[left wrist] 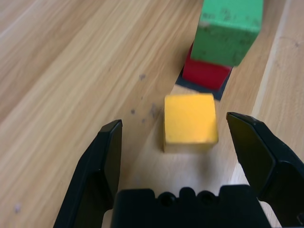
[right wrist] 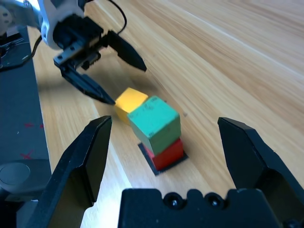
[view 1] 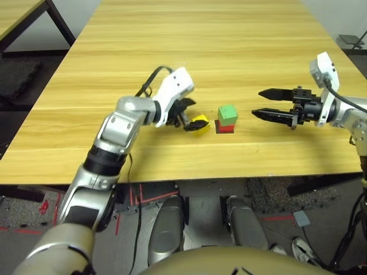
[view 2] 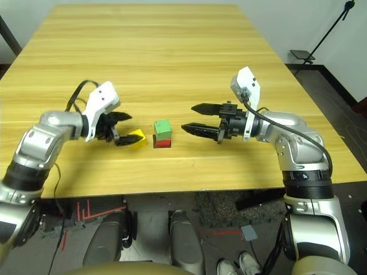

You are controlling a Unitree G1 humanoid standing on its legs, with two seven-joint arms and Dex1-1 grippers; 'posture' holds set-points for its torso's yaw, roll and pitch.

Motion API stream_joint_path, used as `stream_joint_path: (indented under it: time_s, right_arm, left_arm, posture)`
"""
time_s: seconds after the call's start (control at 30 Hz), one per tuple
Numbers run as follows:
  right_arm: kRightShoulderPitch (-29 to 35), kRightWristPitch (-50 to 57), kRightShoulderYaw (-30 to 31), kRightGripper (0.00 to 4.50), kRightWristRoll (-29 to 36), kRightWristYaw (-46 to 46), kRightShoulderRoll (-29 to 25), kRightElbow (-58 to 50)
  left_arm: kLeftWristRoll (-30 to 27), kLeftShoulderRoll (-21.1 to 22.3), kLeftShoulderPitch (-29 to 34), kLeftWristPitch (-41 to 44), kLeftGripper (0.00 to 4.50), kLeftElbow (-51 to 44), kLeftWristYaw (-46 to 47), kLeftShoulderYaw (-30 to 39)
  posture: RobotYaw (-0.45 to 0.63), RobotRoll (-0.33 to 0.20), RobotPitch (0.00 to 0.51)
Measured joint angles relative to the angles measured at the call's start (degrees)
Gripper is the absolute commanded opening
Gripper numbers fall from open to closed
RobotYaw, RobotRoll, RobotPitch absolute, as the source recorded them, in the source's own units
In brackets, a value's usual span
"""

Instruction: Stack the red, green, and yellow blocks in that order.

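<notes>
The green block sits on the red block, which rests on a flat black square patch near the table's front middle. The yellow block lies on the table just left of this stack, apart from it. My left gripper is open and nearing the yellow block, which is still beyond its fingertips. My right gripper hangs open to the right of the stack, a short way off, holding nothing.
The wooden table stretches far behind the blocks. Its front edge runs close below the stack. Another table's corner and dark floor lie at the far left.
</notes>
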Motion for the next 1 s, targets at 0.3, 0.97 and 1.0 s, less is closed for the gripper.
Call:
stream_joint_path:
  time_s: [0.3,0.97,1.0]
  right_arm:
    - [-1.1,-0.4,0.95,4.5,-0.03,0.28,0.03,1.35]
    - [0.54,-0.33,0.75,4.5,0.1,-0.28,-0.03,0.14]
    - [0.55,-0.33,0.75,4.5,0.1,-0.33,-0.02,0.12]
  left_arm:
    - [0.26,-3.15,2.61,-5.61,4.48,2.63,3.52,-1.91]
    - [-4.38,2.11,-13.22,2.72,1.92,-0.55,-0.35,-0.7]
    - [-4.73,2.11,-15.05,3.2,1.92,-0.6,-0.82,-0.68]
  posture:
    - [0.15,-0.143,0.088]
    - [0.14,-0.117,0.085]
    - [0.13,-0.114,0.084]
